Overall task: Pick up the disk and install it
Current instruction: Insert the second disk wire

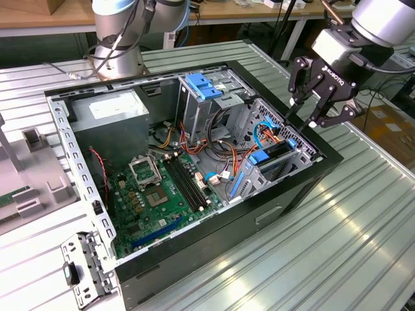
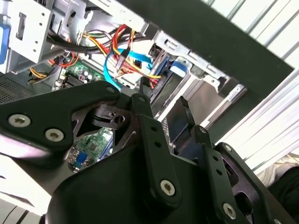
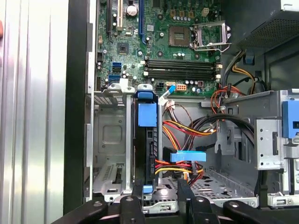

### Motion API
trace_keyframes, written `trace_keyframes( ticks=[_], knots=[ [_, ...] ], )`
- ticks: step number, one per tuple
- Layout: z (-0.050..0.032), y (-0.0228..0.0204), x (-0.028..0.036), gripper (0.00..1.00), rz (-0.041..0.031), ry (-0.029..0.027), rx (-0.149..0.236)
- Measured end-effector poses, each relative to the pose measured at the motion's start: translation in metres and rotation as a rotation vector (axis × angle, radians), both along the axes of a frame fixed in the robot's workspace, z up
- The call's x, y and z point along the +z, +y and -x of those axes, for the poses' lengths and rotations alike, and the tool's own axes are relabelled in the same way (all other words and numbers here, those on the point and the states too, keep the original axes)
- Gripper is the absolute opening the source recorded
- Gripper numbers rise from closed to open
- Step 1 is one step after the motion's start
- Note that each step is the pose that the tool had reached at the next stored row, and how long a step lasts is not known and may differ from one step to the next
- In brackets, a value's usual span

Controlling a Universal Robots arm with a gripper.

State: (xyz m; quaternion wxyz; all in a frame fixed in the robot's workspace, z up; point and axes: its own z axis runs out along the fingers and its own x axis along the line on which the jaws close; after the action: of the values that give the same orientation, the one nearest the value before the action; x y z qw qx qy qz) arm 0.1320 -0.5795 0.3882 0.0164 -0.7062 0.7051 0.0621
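Note:
The disk (image 1: 277, 153) stands on edge in a metal bay at the corner of the open computer case on the exterior view's right, its blue carrier frame (image 1: 259, 157) showing at the end. In the first wrist view the disk (image 3: 149, 142) sits in its slot under a blue tab. My gripper (image 1: 301, 120) hangs open just above that bay, nothing between its black fingers and clear of the disk's top edge. In both wrist views the fingers (image 3: 138, 193) spread apart over the bay, and the gripper (image 2: 163, 95) is over it.
Beside the disk is a bare bay slot (image 3: 110, 140). Red, yellow and blue cables (image 3: 187, 140) crowd the space next to it. The motherboard (image 1: 155, 194), grey power-supply box (image 1: 113, 107) and a drive cage with a blue latch (image 1: 204, 84) lie within the black case rim (image 1: 324, 159).

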Motion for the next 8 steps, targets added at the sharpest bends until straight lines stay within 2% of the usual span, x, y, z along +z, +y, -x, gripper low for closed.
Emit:
trace_keyframes(
  ticks=[2, 8],
  knots=[
    [0.0056, 0.0, -0.0001, 0.42, 0.0001, 0.0, 0.0],
    [0.0149, 0.0, -0.0005, 0.42, 0.0001, 0.0, 0.0]
  ],
)
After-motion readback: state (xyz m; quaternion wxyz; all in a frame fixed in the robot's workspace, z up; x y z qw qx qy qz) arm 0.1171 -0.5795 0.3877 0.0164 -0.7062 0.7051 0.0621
